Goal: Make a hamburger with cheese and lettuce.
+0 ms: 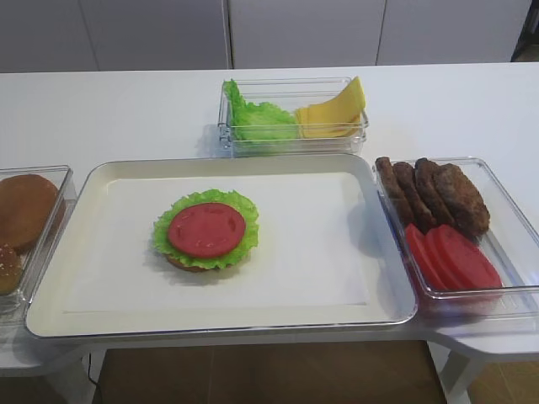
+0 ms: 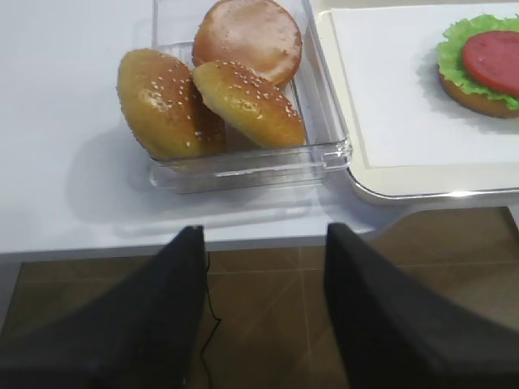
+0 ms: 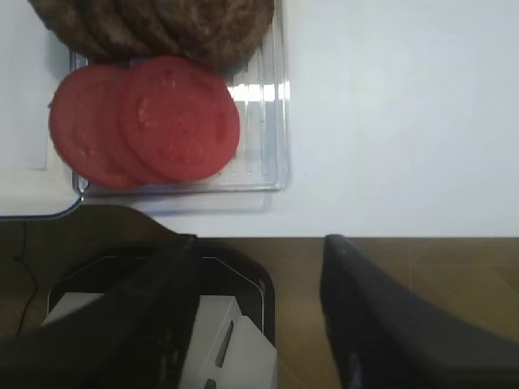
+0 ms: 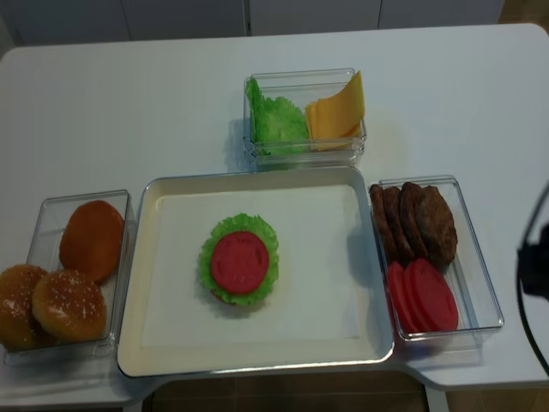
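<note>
The hamburger (image 1: 205, 230) sits mid-tray, well left of the right gripper (image 3: 259, 324), whose jaws stand released, empty.

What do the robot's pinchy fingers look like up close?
Each gripper has two chunky black fingers with a dull, matte finish, wide at the bottom and narrowing toward the tips. You can see the right gripper and the left gripper from their wrist cameras. No markings or cables show on them.

Lab demo setup: fake food in bins (image 4: 433, 257), white table (image 4: 129, 112).
</note>
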